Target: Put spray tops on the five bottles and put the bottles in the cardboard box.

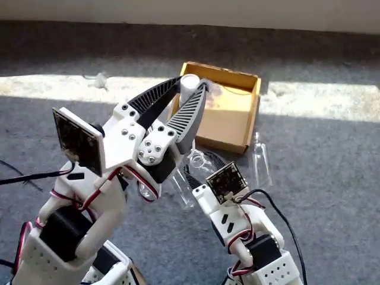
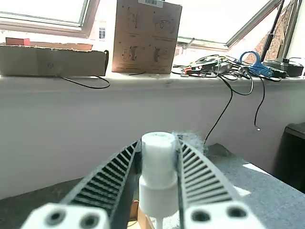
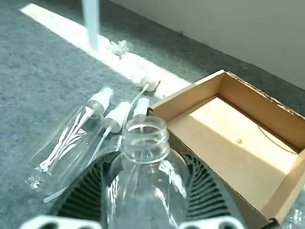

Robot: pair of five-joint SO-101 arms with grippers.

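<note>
The left gripper (image 2: 158,144) pinches a spray top (image 2: 157,169), tube hanging down; the right gripper (image 3: 146,161) clasps an open-necked bottle (image 3: 145,183) upright, seemingly to receive it.

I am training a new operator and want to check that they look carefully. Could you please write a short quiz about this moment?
1. True or false: the bottle between the fingers of the right gripper already has a spray top on.
2. What does the left gripper hold? A) a clear bottle B) a white spray top C) nothing
3. Where does the capped bottle lie?

Key:
1. False; its neck is open.
2. B.
3. On its side on the grey carpet, outside the cardboard box.
</note>
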